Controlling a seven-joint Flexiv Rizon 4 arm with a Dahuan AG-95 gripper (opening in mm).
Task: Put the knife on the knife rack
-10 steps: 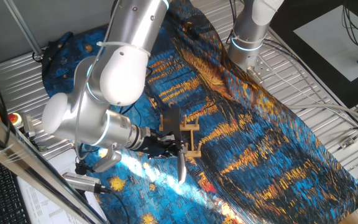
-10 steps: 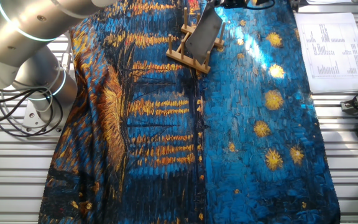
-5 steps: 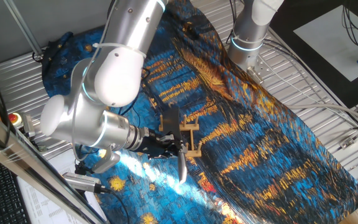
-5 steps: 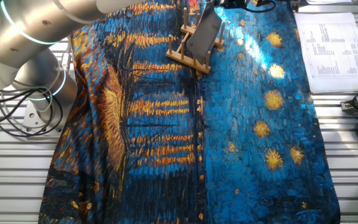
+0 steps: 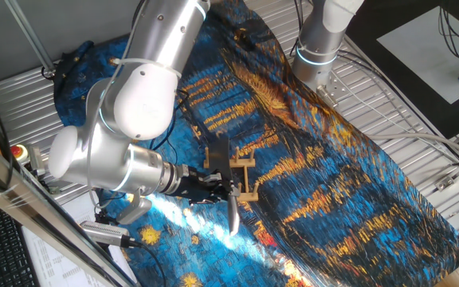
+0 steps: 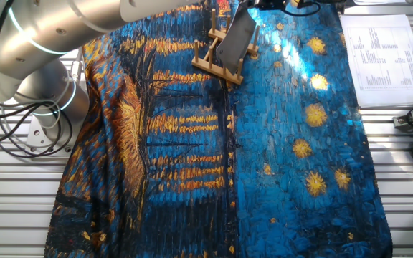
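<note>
Blue and gold cloth (image 6: 278, 165) with painted stars covers the tabletop (image 6: 20, 208), which is made of grey metal slats. The big silver arm (image 5: 138, 88) comes down from the top of one fixed view, bends at a fat round joint, and then reaches sideways, low over the cloth. In the other fixed view only a bent piece of the arm shows in the top left corner.

At the end of the arm sits the dark gripper (image 5: 213, 185). It points sideways at the knife rack (image 5: 244, 177). The jaws are closed on the handle end of the knife (image 5: 233, 214).

The knife rack is a small tan wooden frame with upright pegs, and it stands on the cloth near the far edge in the other fixed view. The knife's flat grey blade leans on the rack in a tilt, with its tip low by the cloth. I cannot tell if the blade sits between the pegs.

A sheet of printed paper (image 6: 382, 57) lies beside the cloth.
</note>
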